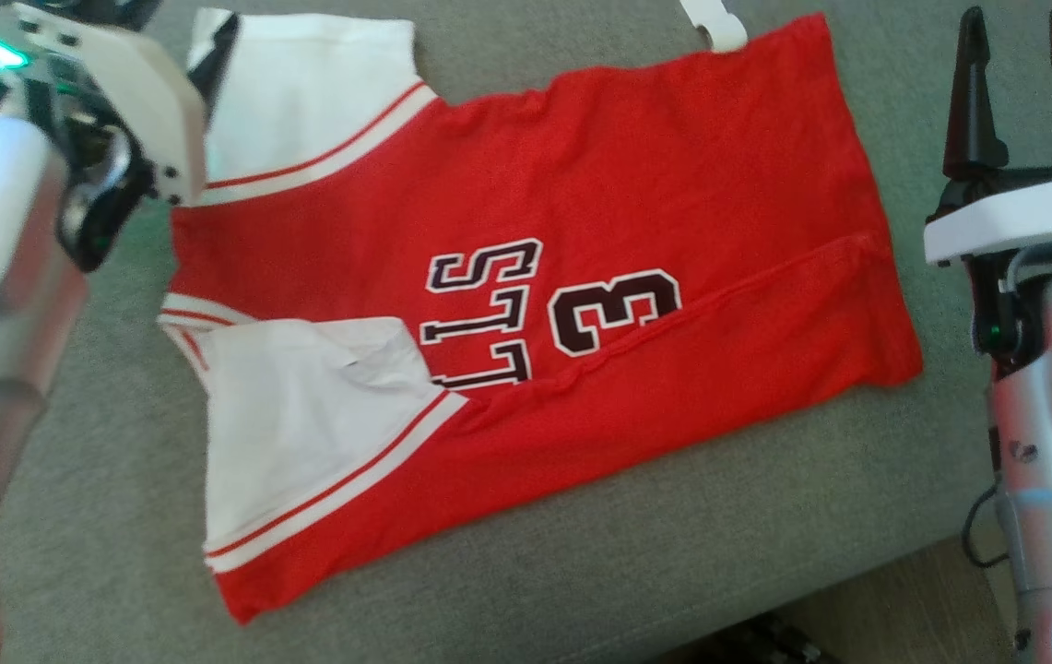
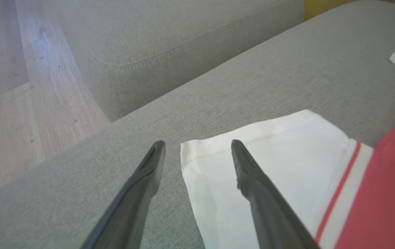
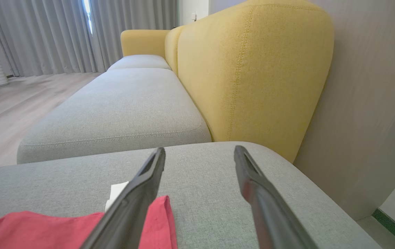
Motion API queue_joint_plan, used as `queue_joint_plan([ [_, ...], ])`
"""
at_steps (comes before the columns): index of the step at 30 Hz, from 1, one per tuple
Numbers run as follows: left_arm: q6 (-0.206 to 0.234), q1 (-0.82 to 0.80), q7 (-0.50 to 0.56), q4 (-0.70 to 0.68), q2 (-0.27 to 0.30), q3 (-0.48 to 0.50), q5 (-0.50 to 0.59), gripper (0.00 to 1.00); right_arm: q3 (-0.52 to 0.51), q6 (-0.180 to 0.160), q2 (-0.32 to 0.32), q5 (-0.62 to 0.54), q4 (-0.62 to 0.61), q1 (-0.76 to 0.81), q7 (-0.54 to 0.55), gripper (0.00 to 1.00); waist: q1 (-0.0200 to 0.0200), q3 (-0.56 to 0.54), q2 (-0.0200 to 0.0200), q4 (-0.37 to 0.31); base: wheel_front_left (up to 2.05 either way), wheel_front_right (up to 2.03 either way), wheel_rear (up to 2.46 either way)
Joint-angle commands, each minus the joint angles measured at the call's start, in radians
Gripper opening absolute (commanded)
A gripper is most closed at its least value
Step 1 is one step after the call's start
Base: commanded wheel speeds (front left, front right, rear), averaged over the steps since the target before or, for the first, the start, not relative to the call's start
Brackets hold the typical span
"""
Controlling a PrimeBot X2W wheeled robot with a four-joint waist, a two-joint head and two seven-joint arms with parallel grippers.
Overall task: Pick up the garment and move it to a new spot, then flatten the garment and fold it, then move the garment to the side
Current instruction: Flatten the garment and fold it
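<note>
The garment (image 1: 636,184), a red jersey with white sleeves and a dark "3", lies spread on the grey seat cushion (image 1: 120,516). A fold ridge crosses its lower body. My left gripper (image 2: 197,143) is open and hovers low over the corner of the far white sleeve (image 2: 270,166), one finger over the cloth and one over bare cushion. In the head view its white wrist housing (image 1: 134,92) sits at the upper left. My right gripper (image 1: 1019,18) stands open past the jersey's hem, holding nothing. The red hem (image 3: 45,228) shows beside its left finger (image 3: 138,193).
A small white tag (image 1: 715,23) lies on the cushion by the jersey's far corner. A yellow backrest (image 3: 252,69) rises behind the seat, with a second grey cushion (image 3: 121,110) beyond. Wooden floor (image 2: 27,86) lies off the cushion's edge, and a wall (image 3: 374,103) stands at the right.
</note>
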Motion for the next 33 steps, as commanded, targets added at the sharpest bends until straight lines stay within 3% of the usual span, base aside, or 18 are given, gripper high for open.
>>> queue_joint_plan([
  [1,0.002,-0.067,0.012,0.018,0.054,0.015,-0.022,1.0,0.02,-0.001,-0.014,0.011,-0.01,-0.03,-0.015,1.0,-0.0001,0.038,0.0,-0.037,0.0,0.0,0.0],
  [17,0.002,-0.139,0.03,0.216,0.049,-0.087,-0.104,1.0,0.042,-0.001,-0.019,0.037,0.056,-0.071,-0.055,1.0,-0.0001,0.083,0.0,-0.071,0.0,0.0,0.0],
  [18,0.002,-0.138,0.053,0.22,0.046,-0.098,-0.116,0.49,0.042,-0.001,-0.019,0.036,0.059,-0.073,-0.056,1.0,-0.0001,0.082,0.0,-0.07,0.0,0.0,0.0],
  [19,0.002,-0.136,0.078,0.222,0.042,-0.108,-0.13,0.16,0.041,-0.001,-0.02,0.035,0.061,-0.075,-0.057,1.0,-0.0001,0.08,0.0,-0.068,0.0,0.0,0.0],
  [20,0.002,-0.135,0.097,0.218,0.04,-0.118,-0.144,0.0,0.041,-0.001,-0.021,0.033,0.063,-0.077,-0.058,1.0,-0.0001,0.078,0.0,-0.066,0.0,0.0,0.0],
  [26,0.002,-0.132,0.065,0.193,0.033,-0.129,-0.212,0.0,0.045,-0.001,-0.04,0.025,0.071,-0.089,-0.058,1.0,-0.0001,0.05,0.0,-0.038,0.0,0.0,0.0],
  [33,0.002,-0.132,-0.147,0.147,0.005,-0.127,-0.225,0.0,0.071,-0.001,-0.085,0.019,0.079,-0.103,-0.028,1.0,-0.0001,-0.009,0.0,0.027,0.0,0.0,0.0],
])
